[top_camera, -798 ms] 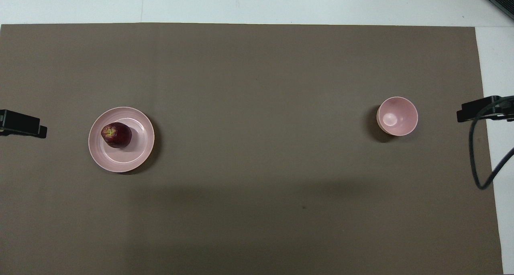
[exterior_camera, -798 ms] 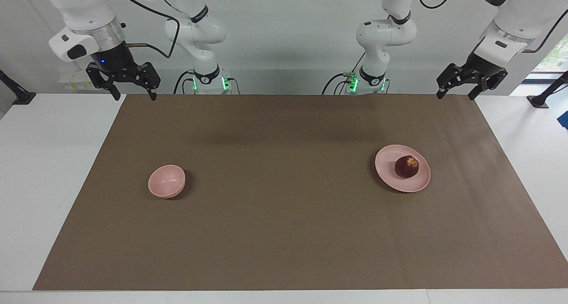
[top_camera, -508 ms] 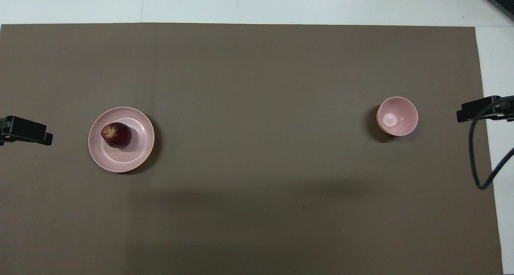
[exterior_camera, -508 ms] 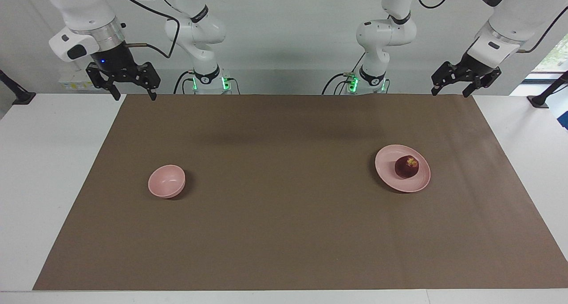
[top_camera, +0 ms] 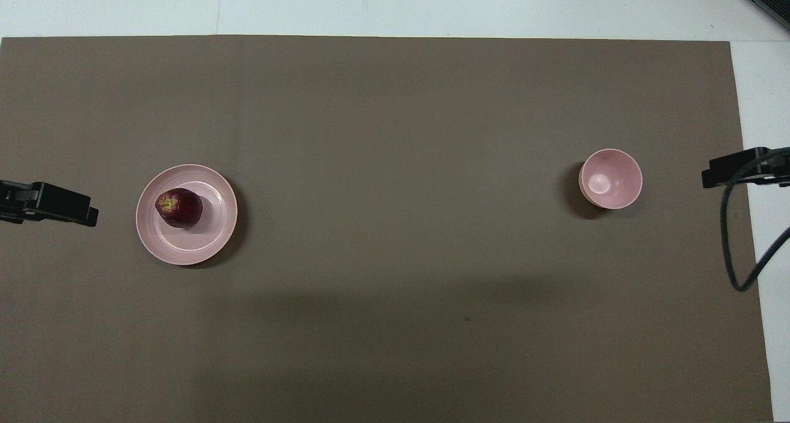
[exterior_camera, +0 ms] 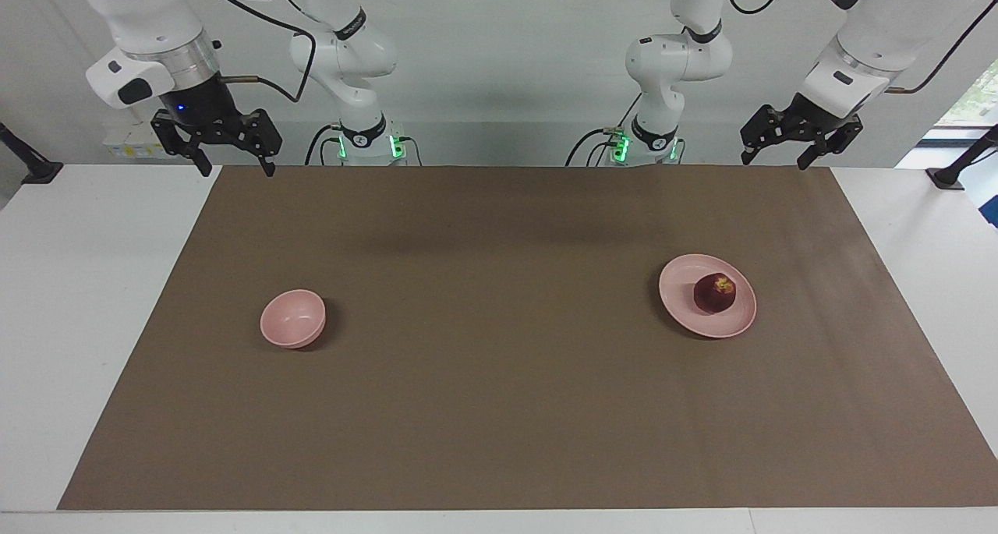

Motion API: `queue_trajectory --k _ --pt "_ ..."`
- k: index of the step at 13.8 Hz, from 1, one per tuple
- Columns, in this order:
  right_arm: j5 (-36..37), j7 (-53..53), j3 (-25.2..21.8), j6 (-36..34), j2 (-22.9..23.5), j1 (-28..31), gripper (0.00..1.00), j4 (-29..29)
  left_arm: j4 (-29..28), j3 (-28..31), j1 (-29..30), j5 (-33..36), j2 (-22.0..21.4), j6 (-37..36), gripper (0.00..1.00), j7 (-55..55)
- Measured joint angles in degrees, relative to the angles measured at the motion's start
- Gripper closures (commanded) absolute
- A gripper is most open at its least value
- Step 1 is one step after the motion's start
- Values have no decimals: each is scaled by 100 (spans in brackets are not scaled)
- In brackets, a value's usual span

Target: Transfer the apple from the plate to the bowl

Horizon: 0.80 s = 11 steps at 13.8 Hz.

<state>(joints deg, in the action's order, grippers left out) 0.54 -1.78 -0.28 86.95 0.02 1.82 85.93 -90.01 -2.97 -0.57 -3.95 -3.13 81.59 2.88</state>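
The approach step: the apple (exterior_camera: 715, 293) sits on the plate (exterior_camera: 678, 300), bowl (exterior_camera: 292, 318) well apart. Left pincer (exterior_camera: 776, 152) and right pincer (exterior_camera: 228, 157) hang empty, spread wide. Next, lowering the left onto the apple.

A small dark red apple (exterior_camera: 715, 293) sits on a flat, wide pale pink plate (exterior_camera: 681, 304), off-centre toward the left arm's end of the table. The plate lies on a brown paper mat (exterior_camera: 499, 409) covering a white table (exterior_camera: 70, 300), well apart from a small deep pale pink bowl (exterior_camera: 292, 318) that stands on the mat toward the right arm's end, about level with the plate.
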Motion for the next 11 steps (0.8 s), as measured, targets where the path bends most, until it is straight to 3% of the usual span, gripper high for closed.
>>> queue_trajectory --k 5,11 --pt "0 0 0 0 0 0 0 0 -1 -14 -47 -3 -3 -18 0 5" --pt "0 0 0 0 0 0 0 0 -141 -78 -686 -4 -133 -195 0 -28"
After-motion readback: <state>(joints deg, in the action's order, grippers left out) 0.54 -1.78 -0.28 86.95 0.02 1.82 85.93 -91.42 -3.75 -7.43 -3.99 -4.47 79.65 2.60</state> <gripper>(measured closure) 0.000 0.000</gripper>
